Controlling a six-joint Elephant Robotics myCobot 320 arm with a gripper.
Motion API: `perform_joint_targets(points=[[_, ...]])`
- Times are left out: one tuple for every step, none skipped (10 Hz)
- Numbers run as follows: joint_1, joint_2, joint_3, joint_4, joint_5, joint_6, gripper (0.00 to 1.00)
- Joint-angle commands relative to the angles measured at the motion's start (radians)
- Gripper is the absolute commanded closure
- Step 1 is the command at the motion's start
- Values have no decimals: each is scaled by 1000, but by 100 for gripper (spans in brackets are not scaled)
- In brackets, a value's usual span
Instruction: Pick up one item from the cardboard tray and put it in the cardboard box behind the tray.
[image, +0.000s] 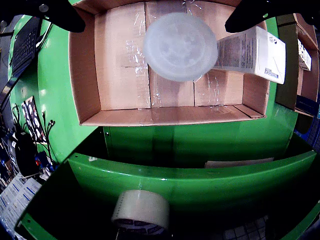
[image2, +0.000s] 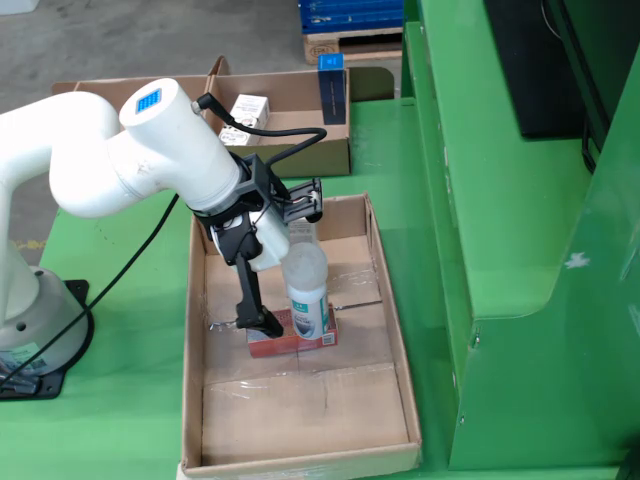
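Observation:
In the still view a clear plastic bottle (image2: 305, 290) with a blue and white label stands upright in the long cardboard tray (image2: 195, 350), against a red carton (image2: 290, 345). My gripper (image2: 290, 318) hangs over the tray with its fingers above and to the side of the bottle. The left finger (image2: 250, 290) stands apart from the bottle. The wrist view looks straight down on the bottle's round end (image: 180, 47). My gripper (image: 155, 25) is open there, with dark fingertips (image: 65, 17) spread wider than the bottle. A white printed carton (image: 255, 52) stands at the tray's far end. The cardboard box (image2: 300, 150) sits behind the tray.
The box behind holds a white carton (image2: 248, 105) and a blue carton (image2: 333, 80). A tall green machine wall (image2: 520, 250) runs along the tray's right side. A tape roll (image: 140, 210) sits below the tray in the wrist view. A keyboard (image: 25, 45) lies at the left.

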Motion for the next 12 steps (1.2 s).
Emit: perform_joint_targets(points=[[-8, -37, 101, -5, 6, -15, 0], [-8, -57, 132, -17, 6, -18, 0], [-7, -70, 150, -21, 6, -19, 0], [-8, -90, 181, -29, 10, -23, 0], [-8, -90, 181, -29, 10, -23, 0], [-9, -121, 233, -50, 13, -27, 0], [-9, -140, 267, -67, 15, -29, 0], [-9, -153, 287, -74, 17, -32, 0], [-9, -158, 293, -74, 18, -33, 0], [-9, -179, 330, -90, 19, -34, 0], [-11, -208, 380, -111, 20, -38, 0], [-11, -220, 397, -116, 21, -39, 0]])
